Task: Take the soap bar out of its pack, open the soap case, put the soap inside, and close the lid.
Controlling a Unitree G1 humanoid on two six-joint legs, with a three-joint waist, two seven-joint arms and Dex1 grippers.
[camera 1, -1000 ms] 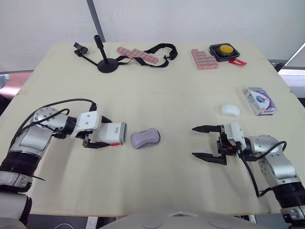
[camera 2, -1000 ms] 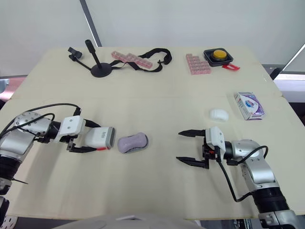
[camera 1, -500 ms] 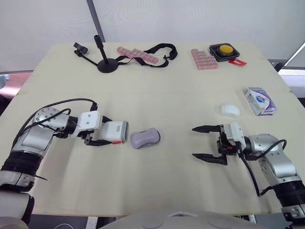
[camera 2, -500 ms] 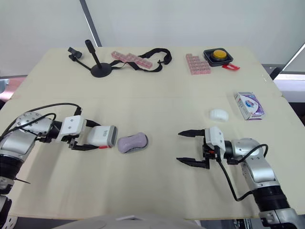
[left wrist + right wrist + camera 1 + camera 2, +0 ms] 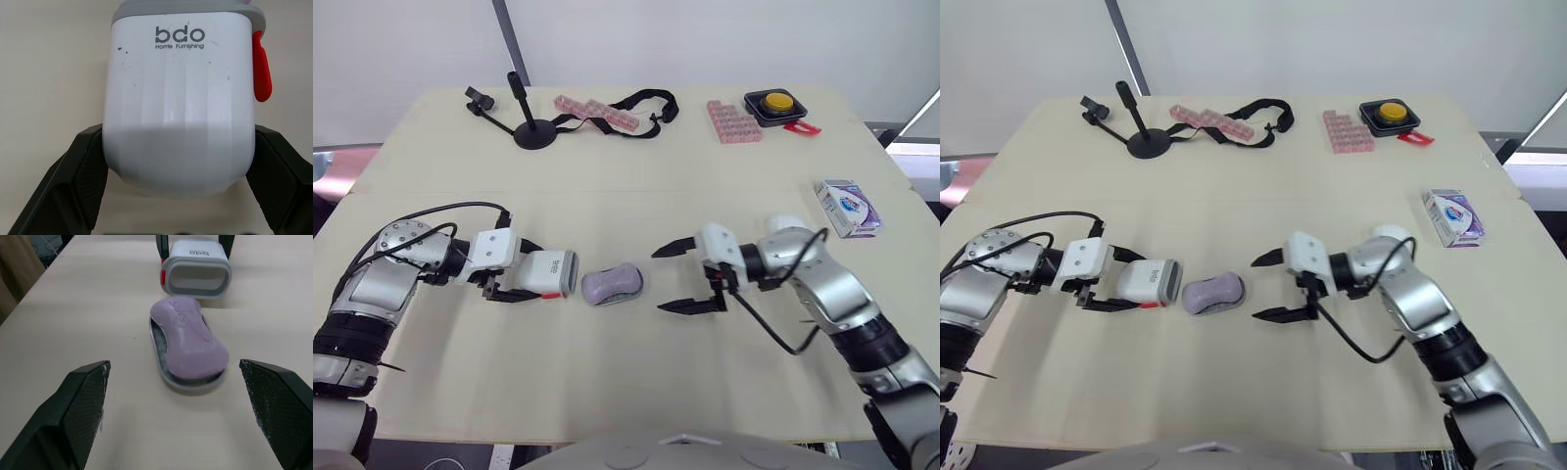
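Left gripper (image 5: 527,273) is clamped across the white soap case (image 5: 553,272), 1 finger on each side, the case lying on its side on the desk (image 5: 607,382) left of centre, toward the front edge. Its open mouth faces the purple soap (image 5: 612,282), which sits on a grey tray (image 5: 188,380) just beside it. Right gripper (image 5: 657,282) hangs near the soap's other side, jaws spread wide, touching nothing. Soap pack (image 5: 847,206) lies by the right edge.
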